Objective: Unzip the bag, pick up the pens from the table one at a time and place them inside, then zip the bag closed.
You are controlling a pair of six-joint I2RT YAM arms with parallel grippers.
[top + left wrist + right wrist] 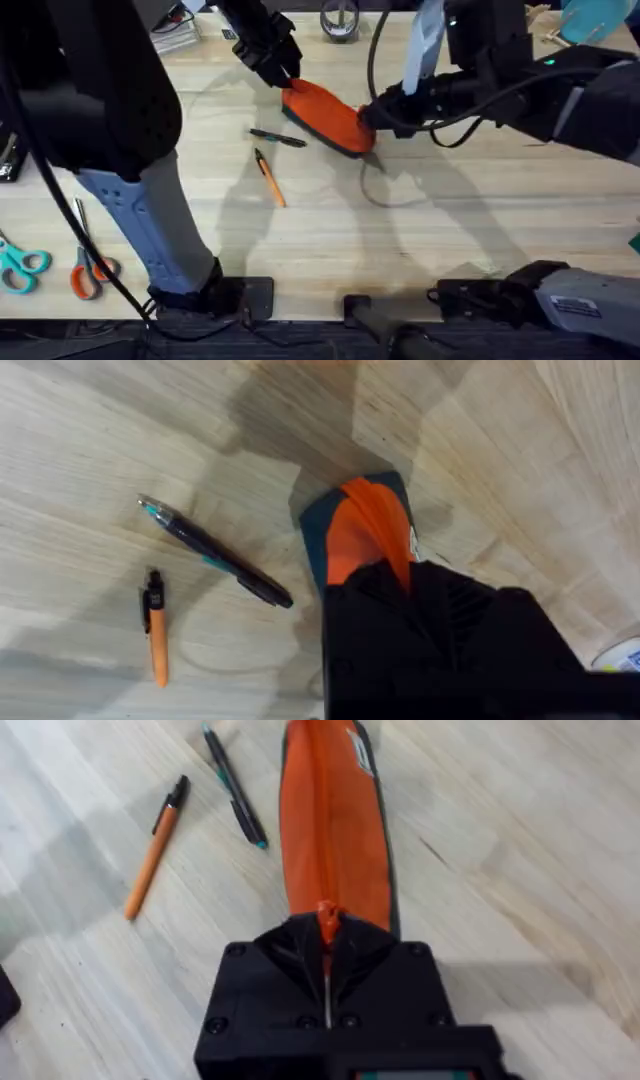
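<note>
- Orange and teal scissor handles lay at the near left edge of the table, with an orange-handled pair just beside them, both well apart from the bag and on the near left of it.
- The orange pen lay on the wood just nearer than the bag, to its near left, slanted, with its black clip end pointing away; it touched nothing.
- The black pen lay between the orange pen and the bag, close beside the bag's left side but apart from it; the right wrist view showed its teal tip.
- The bag was held up off the table between the two grippers, set diagonally, its dark edge showing along the near side and its zipper line running down the middle in the right wrist view.
- The right gripper sat at the bag's right end, its fingers pressed together on the small orange zipper pull.
- The left gripper met the bag's far left end, its black fingers pinching that end of the orange fabric, as the left wrist view showed.
- A roll of tape stood at the far edge of the table, well beyond the bag.
</note>
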